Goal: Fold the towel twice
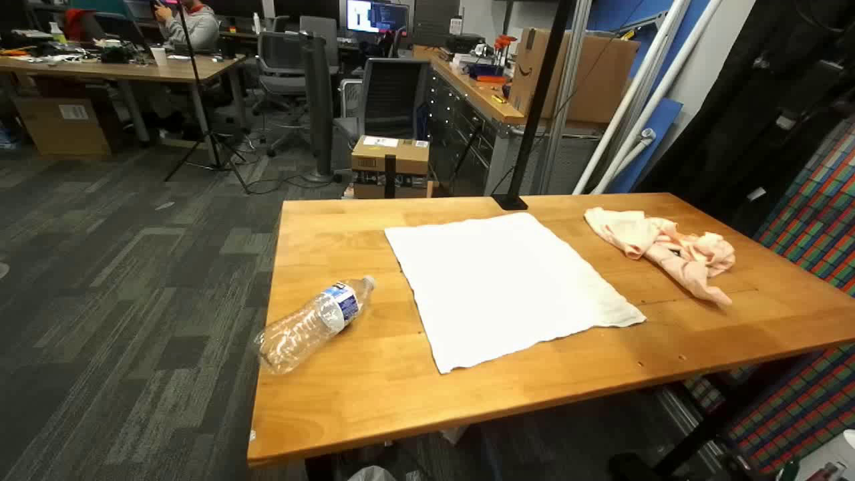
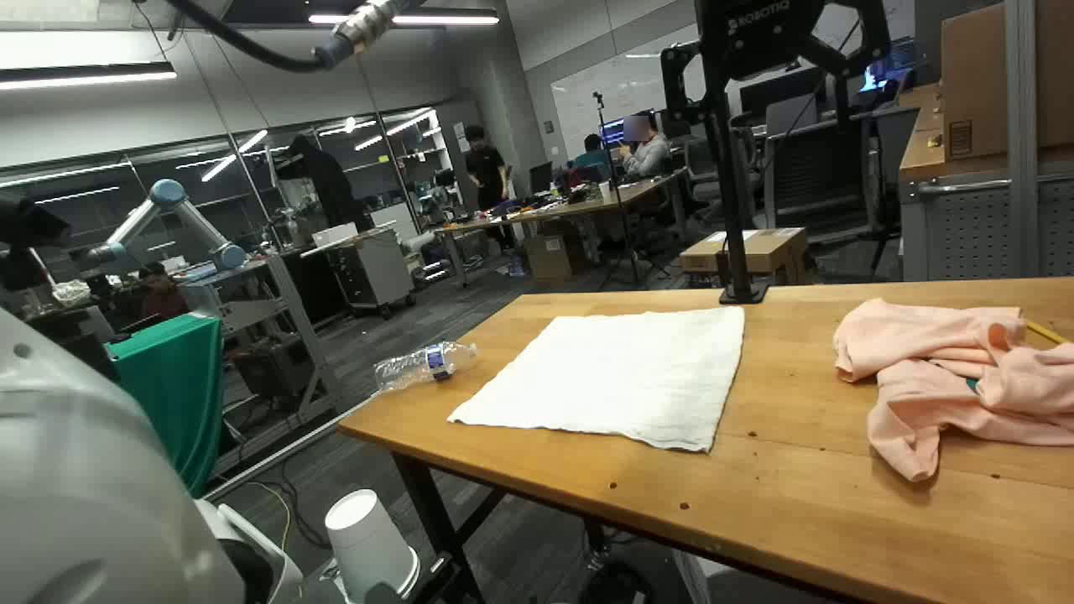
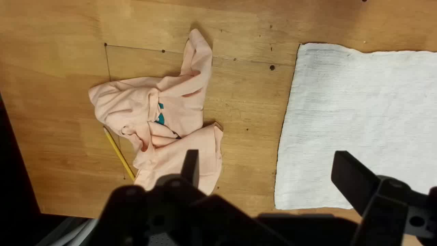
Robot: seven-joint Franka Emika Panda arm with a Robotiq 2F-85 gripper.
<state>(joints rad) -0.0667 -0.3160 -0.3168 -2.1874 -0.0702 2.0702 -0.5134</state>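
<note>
A white towel [image 1: 501,287] lies spread flat as a single square sheet on the wooden table. It also shows in an exterior view [image 2: 617,373] and in part at the right of the wrist view [image 3: 355,116]. My gripper [image 3: 268,167] is open and empty, with its fingers wide apart. In the wrist view one finger overlaps the towel and the other overlaps a pink garment. In an exterior view the gripper [image 2: 779,109] hangs high above the table, well apart from the towel. The gripper is hard to make out at the right edge of the remaining exterior view.
The crumpled pink garment [image 1: 668,247] lies beside the towel, with a yellow pencil [image 3: 118,153] by it. A clear plastic bottle [image 1: 314,327] lies on the towel's other side near the table edge. A black post [image 2: 734,210] stands at the table's [image 1: 361,407] edge near the towel.
</note>
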